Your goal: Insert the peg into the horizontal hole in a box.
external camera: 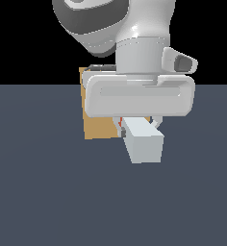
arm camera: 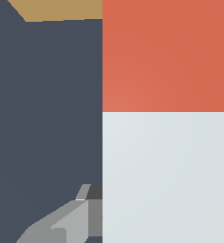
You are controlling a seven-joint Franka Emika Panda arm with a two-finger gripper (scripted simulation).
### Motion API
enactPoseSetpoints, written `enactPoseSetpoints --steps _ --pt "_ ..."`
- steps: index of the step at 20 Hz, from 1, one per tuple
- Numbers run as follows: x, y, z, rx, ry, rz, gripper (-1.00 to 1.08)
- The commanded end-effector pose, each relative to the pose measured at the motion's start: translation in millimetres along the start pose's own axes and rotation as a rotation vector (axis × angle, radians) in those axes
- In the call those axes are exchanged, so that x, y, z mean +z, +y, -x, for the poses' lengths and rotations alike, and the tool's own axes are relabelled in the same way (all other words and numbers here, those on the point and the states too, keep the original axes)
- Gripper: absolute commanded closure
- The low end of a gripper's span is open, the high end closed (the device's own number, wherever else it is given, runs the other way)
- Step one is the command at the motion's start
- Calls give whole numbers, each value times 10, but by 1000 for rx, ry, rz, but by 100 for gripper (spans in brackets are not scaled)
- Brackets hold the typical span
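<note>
In the exterior view, the white and grey robot arm (external camera: 120,29) is seen reaching down from the top of the picture over a flat dark slate-blue floor (external camera: 48,202). The broad white body of the gripper (external camera: 140,126) is turned square to the camera, and most of what lies behind it is hidden. Beneath it, the long square-section peg (external camera: 143,140), pale grey-white, is held off the floor with its pale end pointing toward the camera. Only a sliver of the peg's red end (external camera: 120,122) is visible, just under the gripper body. The fingers are closed onto the peg's sides; one grey finger (external camera: 157,124) can be made out against the peg on the exterior view's left.

The tan, cardboard-coloured box (external camera: 98,126) stands on the floor behind the gripper, shifted toward the exterior view's left, and is largely covered by the gripper body. The hole cannot be seen in either view, so it cannot be told whether the peg is aligned with it or has entered it.

In the wrist view, the peg (arm camera: 168,175) fills much of the picture at close range, its red portion (arm camera: 168,54) meeting the pale portion along a straight line. A corner of the tan box (arm camera: 61,9) is seen beyond the red end, and a grey finger (arm camera: 69,223) lies against the peg's pale side.
</note>
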State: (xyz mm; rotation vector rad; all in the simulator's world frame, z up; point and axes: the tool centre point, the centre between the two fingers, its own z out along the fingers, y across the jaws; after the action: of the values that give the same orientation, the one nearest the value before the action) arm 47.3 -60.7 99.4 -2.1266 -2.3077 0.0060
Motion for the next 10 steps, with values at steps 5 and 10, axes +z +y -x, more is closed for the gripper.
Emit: enactPoseSetpoints --steps 5,10 --pt "-205 -55 -71 -39 -1 5 108" --pt "-220 -55 -72 -40 0 5 108"
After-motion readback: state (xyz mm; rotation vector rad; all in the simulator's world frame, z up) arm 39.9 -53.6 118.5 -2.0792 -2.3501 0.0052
